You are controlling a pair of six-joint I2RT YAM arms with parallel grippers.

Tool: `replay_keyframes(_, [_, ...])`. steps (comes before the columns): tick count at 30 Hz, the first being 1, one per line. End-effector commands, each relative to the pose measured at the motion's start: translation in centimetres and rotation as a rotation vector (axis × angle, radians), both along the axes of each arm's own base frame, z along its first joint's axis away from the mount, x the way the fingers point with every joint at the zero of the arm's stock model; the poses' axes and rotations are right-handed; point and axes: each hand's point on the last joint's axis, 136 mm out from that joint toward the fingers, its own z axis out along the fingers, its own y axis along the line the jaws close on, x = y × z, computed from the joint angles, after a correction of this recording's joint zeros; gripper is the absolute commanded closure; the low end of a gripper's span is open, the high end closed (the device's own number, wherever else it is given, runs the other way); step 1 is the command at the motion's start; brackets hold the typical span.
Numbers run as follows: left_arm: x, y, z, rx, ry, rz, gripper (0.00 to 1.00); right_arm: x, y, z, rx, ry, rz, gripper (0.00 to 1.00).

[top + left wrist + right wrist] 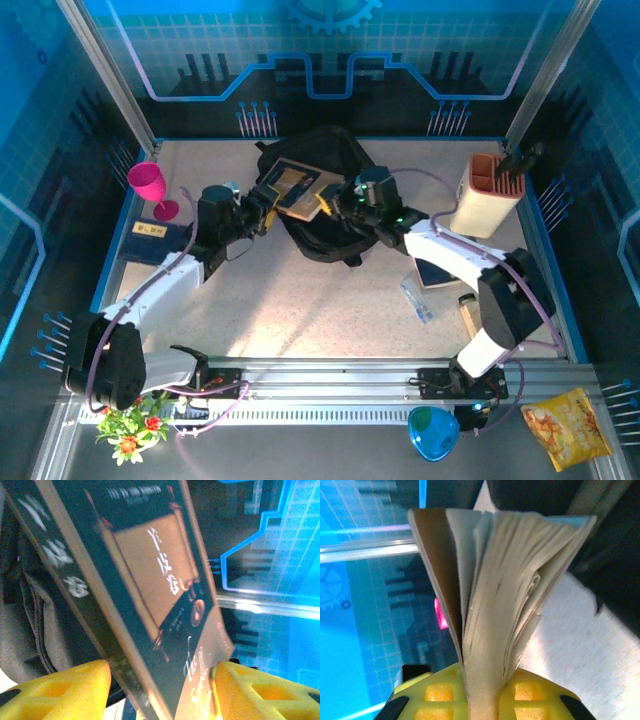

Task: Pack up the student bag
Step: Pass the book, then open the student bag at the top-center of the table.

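Holding the book (pixel 298 190) by one edge, my right gripper was clamped on it; my left gripper (pixel 263 203) was open around the opposite edge. The bag (pixel 322 238) lay straight below, near the table's (pixel 300 300) far edge, its long axis pointing toward me, equally near both arms.

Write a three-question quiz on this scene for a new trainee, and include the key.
1. Which thing does the right gripper clamp above the backpack?
A) a laptop
B) a book
C) a shoe
2. True or false: the right gripper is open and empty.
3. Fill in: the pink goblet stands on the robot's ___ side of the backpack.

Key: 1 B; 2 false, it is shut on the book's fanned pages; 3 left.
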Motion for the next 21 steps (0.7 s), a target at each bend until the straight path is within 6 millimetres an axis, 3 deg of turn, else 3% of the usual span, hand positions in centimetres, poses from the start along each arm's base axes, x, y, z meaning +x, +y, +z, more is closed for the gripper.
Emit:
replay_keyframes(1, [-0.6,-2.0,-0.9,0.202,-0.004,-0.166,0.34,0.8,-5.7,2.9,-0.155,-0.169,-0.095,0.91])
replay_keyframes(9, [-0.3,-9.1,-3.8,0.458,-0.009,-0.462,0.31,-0.8,-15.5,4.7,-0.427,-0.253,-0.194,0.92])
replay_keyframes(14, [0.5,-15.3,-5.6,0.567,-0.061,-0.661,0.35,-3.1,-21.3,6.1,-0.552,-0.274,-0.281,0.92])
replay_keyframes(21, [2.2,-21.9,-9.3,0.620,-0.053,-0.812,0.43,-6.5,-25.7,6.0,-0.619,-0.241,-0.346,0.93])
